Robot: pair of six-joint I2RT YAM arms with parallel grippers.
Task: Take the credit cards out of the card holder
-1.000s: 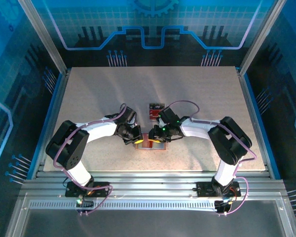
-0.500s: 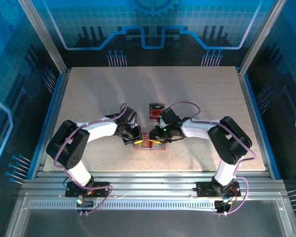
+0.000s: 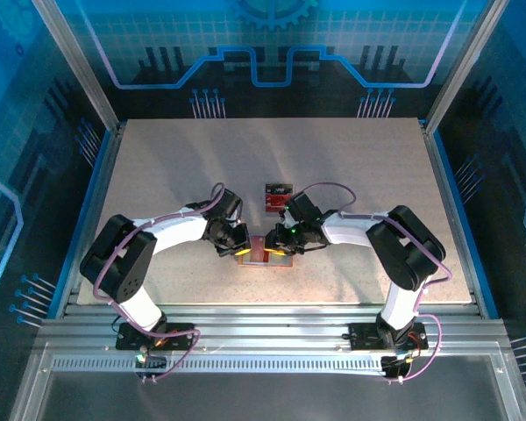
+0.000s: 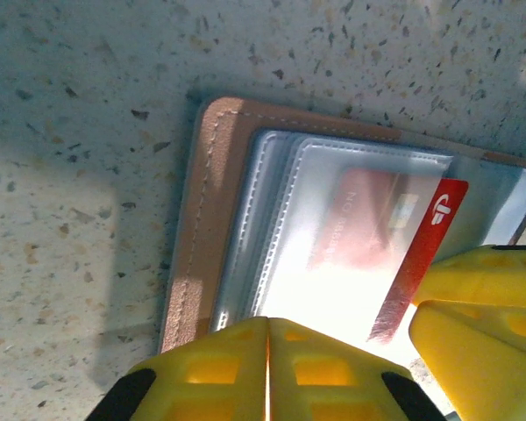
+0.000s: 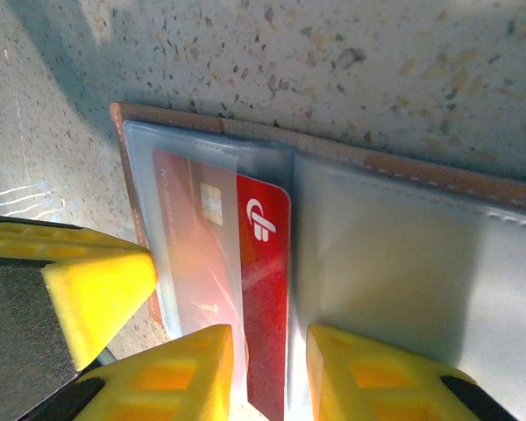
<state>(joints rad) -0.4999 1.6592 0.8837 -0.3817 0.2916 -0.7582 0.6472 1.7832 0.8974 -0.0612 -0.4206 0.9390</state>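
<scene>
Speckled beige table (image 3: 351, 167), blue circuit-pattern walls (image 3: 272, 44) (brightly lit).

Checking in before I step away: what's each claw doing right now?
Left claw: closed, empty, over the tan-brown leather card holder.
Right claw: open, straddling the red plastic card sticking out of its clear sleeve.

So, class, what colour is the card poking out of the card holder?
The card is red with a white logo; clearest in right wrist view.
</scene>
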